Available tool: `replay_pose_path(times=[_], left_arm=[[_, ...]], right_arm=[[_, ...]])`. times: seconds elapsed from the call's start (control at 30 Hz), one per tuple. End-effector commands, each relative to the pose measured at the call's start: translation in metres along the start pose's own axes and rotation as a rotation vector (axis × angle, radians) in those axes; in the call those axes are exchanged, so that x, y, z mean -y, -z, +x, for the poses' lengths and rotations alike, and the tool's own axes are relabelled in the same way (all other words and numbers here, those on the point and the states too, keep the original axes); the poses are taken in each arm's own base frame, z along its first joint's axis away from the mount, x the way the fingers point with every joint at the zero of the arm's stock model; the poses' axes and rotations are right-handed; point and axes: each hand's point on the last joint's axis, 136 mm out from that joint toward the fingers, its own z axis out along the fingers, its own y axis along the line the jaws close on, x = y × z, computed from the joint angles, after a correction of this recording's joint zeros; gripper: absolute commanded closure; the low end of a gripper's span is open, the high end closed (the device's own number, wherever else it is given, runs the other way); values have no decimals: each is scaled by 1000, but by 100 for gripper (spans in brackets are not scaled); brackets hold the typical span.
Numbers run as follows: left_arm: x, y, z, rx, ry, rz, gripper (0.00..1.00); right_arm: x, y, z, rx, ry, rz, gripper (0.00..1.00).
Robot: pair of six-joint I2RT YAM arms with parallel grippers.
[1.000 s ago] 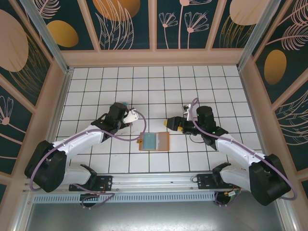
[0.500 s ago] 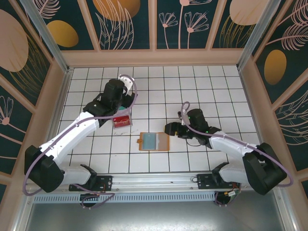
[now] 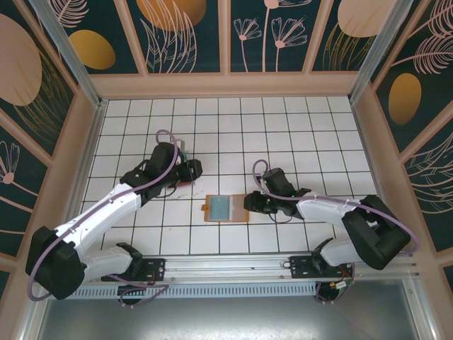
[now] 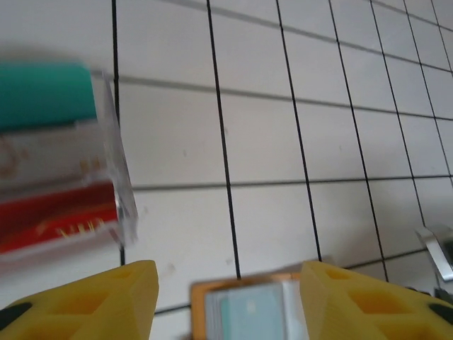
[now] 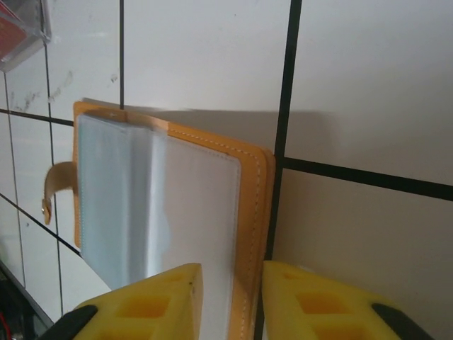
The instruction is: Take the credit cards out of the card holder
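On red card [image 4: 56,216], blurred illegible lettering

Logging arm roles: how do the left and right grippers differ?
The left gripper gapes wide and empty near the cards. The right gripper is narrow and straddles the edge of the holder; whether it grips is unclear. Both have yellow fingers.
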Motion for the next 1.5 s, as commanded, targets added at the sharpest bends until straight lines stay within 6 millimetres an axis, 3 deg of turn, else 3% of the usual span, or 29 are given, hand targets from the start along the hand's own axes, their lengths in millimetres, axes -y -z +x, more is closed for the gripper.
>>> replay_pose_path(times=[0.0,0.2,0.3,0.4,0.53,1.17,1.47], left_arm=[[18,-4,19,-53,169,116,48],[24,-28,73,-178,185,111,56],[20,-40,92,-224,189,80,60],[14,-49,105,-258,176,42,63],[1,-57,115,-287,166,-25,63],[-7,-74,148,-397,131,-65,63],[31,-77,150,-432,121,99,53]], right_arm=[[7,-7,4,-7,-7,34,76],[11,-14,8,-21,-11,49,89],[12,-14,9,-19,-16,53,99],[13,-14,10,-19,-17,55,100],[13,-13,11,-16,-21,55,100],[11,-14,12,-18,-17,46,100],[9,-15,11,-22,-14,43,100]])
